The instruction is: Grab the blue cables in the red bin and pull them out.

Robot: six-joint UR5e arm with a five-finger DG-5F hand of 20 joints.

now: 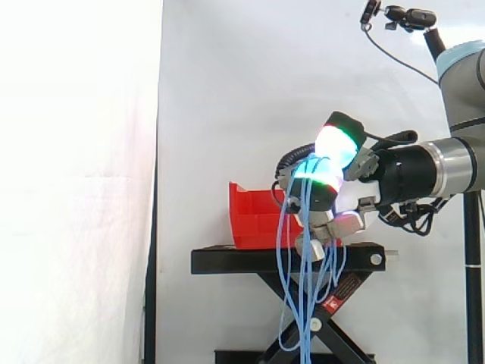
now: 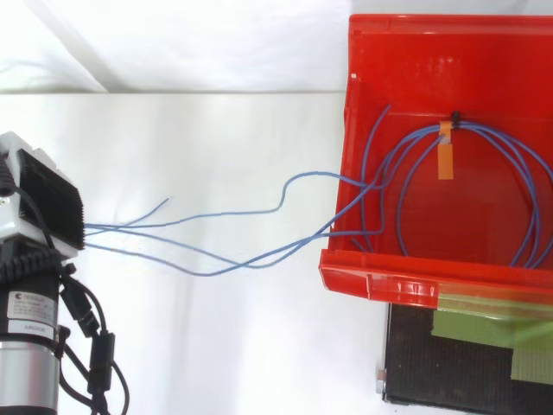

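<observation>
The red bin (image 2: 373, 278) stands on a black stand (image 1: 242, 261). A coil of blue cables (image 2: 488, 138) lies inside it, bound by a black tie with an orange tape tag (image 2: 445, 161). Several strands (image 2: 259, 258) run out over the bin's left wall to my hand (image 2: 41, 201), which is well clear of the bin. In the side view the hand (image 1: 333, 163) hovers above the stand, level with the bin's top. Its glowing fingers are curled on the cables, and loops (image 1: 292, 258) hang from them past the stand's edge.
A white surface (image 2: 190, 337) spreads under the stretched strands in the top view. Green tape (image 2: 484, 333) marks the stand's top beside the bin. A camera on a black arm (image 1: 409, 17) hangs at the upper right of the side view.
</observation>
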